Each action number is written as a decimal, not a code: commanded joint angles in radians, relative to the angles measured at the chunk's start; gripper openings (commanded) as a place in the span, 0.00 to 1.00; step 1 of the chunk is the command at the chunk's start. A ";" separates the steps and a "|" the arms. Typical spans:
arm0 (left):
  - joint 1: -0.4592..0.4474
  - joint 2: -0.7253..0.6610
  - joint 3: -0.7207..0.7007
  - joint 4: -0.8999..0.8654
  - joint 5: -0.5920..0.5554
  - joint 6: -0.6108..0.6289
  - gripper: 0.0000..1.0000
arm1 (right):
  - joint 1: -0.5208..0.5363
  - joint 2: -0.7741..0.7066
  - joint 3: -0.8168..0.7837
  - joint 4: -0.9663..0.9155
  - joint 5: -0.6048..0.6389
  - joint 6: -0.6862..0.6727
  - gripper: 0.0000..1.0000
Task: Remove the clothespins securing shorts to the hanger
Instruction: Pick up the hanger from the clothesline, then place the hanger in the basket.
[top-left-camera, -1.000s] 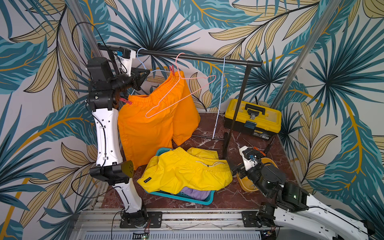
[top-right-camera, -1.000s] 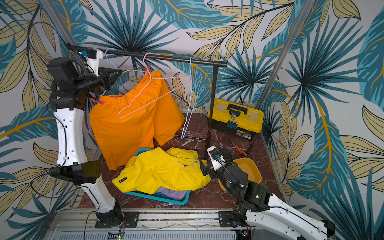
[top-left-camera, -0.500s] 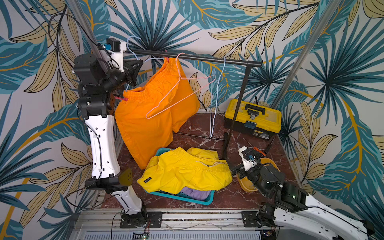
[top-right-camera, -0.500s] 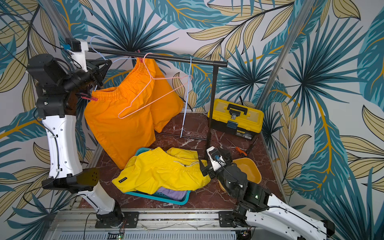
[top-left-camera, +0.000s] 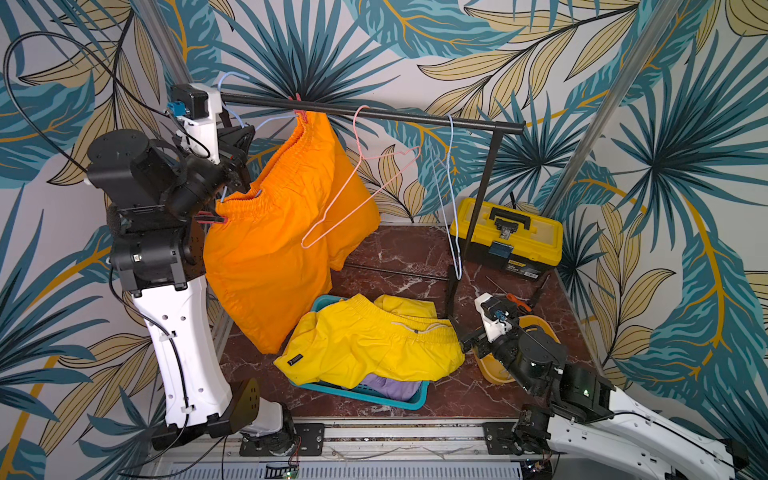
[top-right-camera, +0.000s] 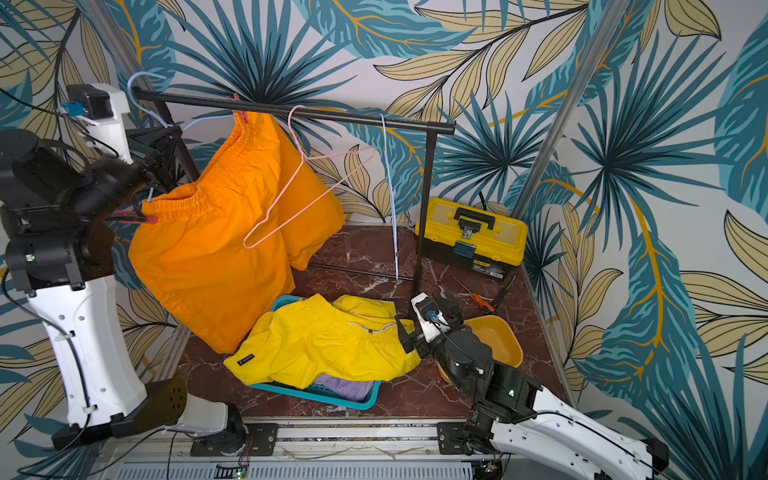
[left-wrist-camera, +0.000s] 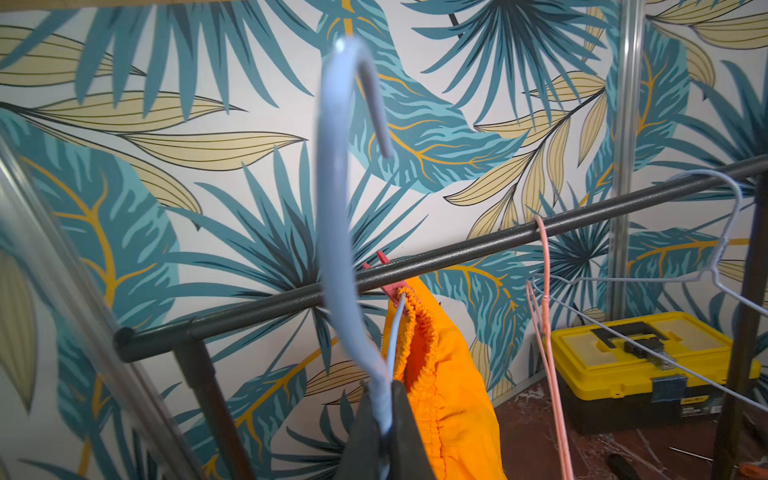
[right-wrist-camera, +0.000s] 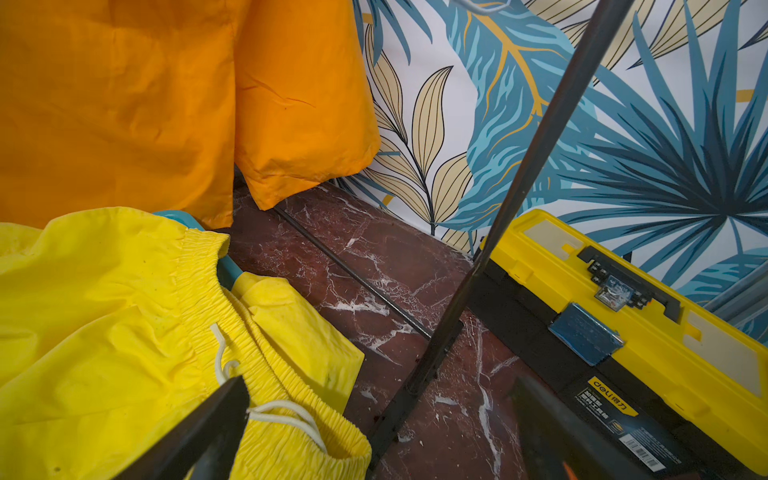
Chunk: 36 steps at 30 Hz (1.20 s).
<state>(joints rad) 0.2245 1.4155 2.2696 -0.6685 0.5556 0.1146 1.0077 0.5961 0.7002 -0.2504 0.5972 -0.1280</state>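
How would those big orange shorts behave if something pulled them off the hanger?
Probably floppy: the orange shorts sag in loose folds below the blue hanger. Likely light too, since small red clothespins seem enough to hold them up.

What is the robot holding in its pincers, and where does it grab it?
The left pincer is shut on the blue hanger, at its neck just below the hook. The right pincer is open and holds nothing.

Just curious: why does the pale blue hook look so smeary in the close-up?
Left wrist view: the blue hanger hook sits near the lens, out of focus; the rail behind is sharp. Right wrist view: the dark fingers are soft. Both top views: crisp, evenly lit.
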 joint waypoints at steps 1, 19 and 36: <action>0.012 -0.095 -0.081 0.001 -0.173 0.088 0.00 | 0.002 0.004 -0.009 0.023 -0.014 0.005 0.99; 0.012 -0.366 -0.178 -0.003 -0.247 0.008 0.00 | 0.002 0.060 -0.007 0.022 -0.044 0.036 1.00; 0.012 -0.461 -0.128 -0.065 0.021 -0.159 0.00 | 0.002 0.017 0.001 -0.005 -0.043 0.024 1.00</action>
<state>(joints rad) 0.2276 0.9768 2.1036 -0.7563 0.5442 -0.0135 1.0077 0.6151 0.7010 -0.2588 0.5526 -0.1085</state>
